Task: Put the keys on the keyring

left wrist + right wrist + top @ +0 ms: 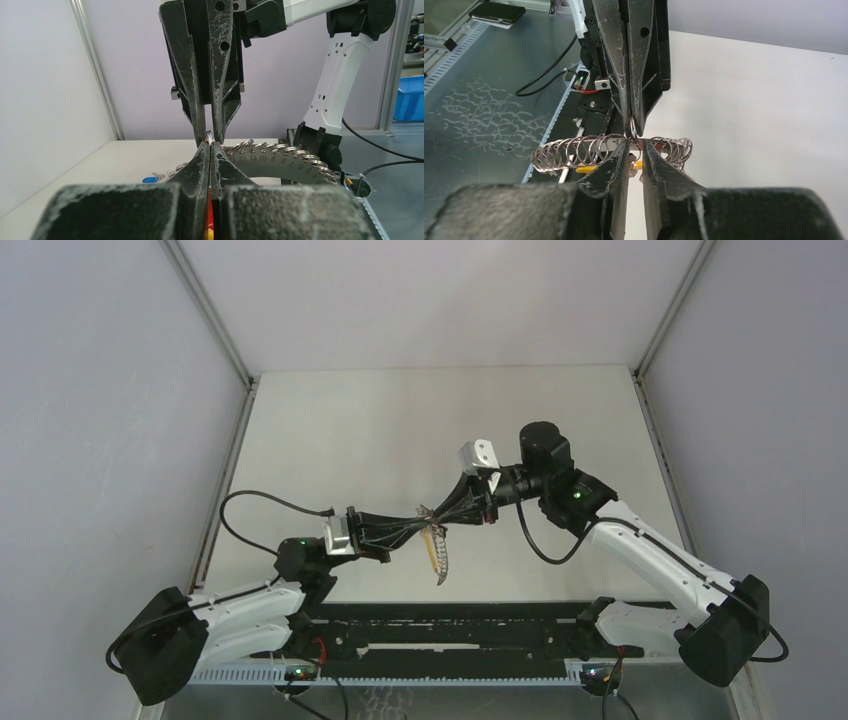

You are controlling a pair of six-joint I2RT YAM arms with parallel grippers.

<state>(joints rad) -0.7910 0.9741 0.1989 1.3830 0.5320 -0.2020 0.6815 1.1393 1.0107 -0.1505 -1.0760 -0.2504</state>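
left gripper pinches one ring of the keyring tight. right gripper fingers stand a little apart around that ring. a blue key hangs from the keyring at eight o'clock.

a pale off-white table fills the middle of the scene. it is boxed in by plain lilac-grey panels: a left wall, a right wall and a far wall. slim aluminium posts rise at the far corners where the panels meet. a black rail runs along the table's near edge. past that edge lies a scuffed grey metal surface with loose black cables on it. a blue bin stands outside the enclosure, beyond the right wall. the light is soft and even, with faint shadows.
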